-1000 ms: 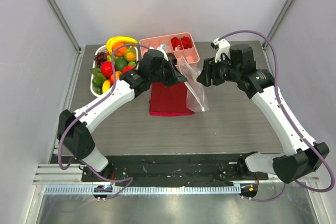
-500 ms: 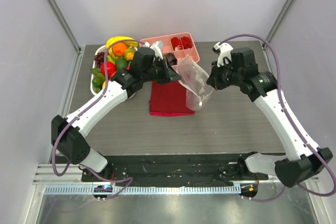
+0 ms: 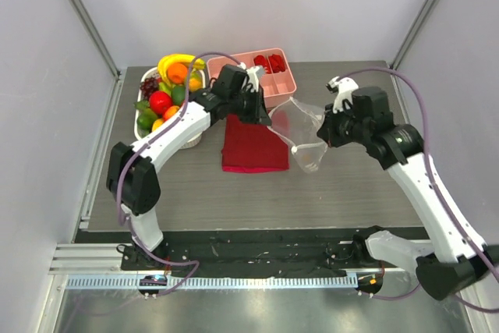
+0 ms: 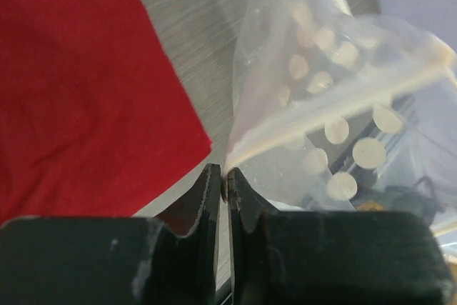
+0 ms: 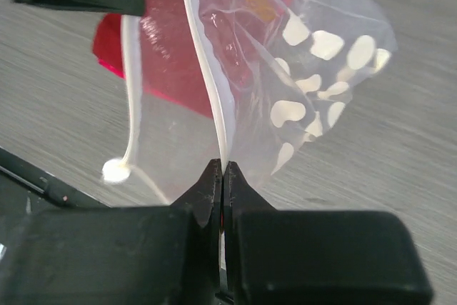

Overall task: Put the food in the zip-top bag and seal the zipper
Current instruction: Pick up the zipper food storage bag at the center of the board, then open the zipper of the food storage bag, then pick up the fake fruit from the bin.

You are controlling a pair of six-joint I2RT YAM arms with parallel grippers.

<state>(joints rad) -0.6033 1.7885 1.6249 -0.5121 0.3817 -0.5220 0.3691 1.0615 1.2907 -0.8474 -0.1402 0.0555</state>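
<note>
The zip-top bag (image 3: 306, 139), clear with white dots, hangs stretched above the table between both grippers, right of the red cloth. My left gripper (image 3: 265, 117) pinches its left edge; in the left wrist view (image 4: 225, 176) the jaws stand nearly together with the bag's (image 4: 335, 105) rim at their tips. My right gripper (image 3: 324, 136) is shut on the white zipper strip (image 5: 207, 69) of the bag (image 5: 300, 62), fingertips (image 5: 223, 169) closed around it. The food (image 3: 165, 93), glossy fruits, lies in a white bowl at the back left, away from both grippers.
A dark red cloth (image 3: 251, 144) lies flat mid-table under the left gripper. A pink divided tray (image 3: 290, 82) with small red pieces stands at the back, just behind the bag. The white fruit bowl (image 3: 141, 132) sits beside the left arm.
The right gripper has shut on the bag's rim and drawn it right and toward the front. The bag now spreads between both grippers. The left arm's elbow swung in.
</note>
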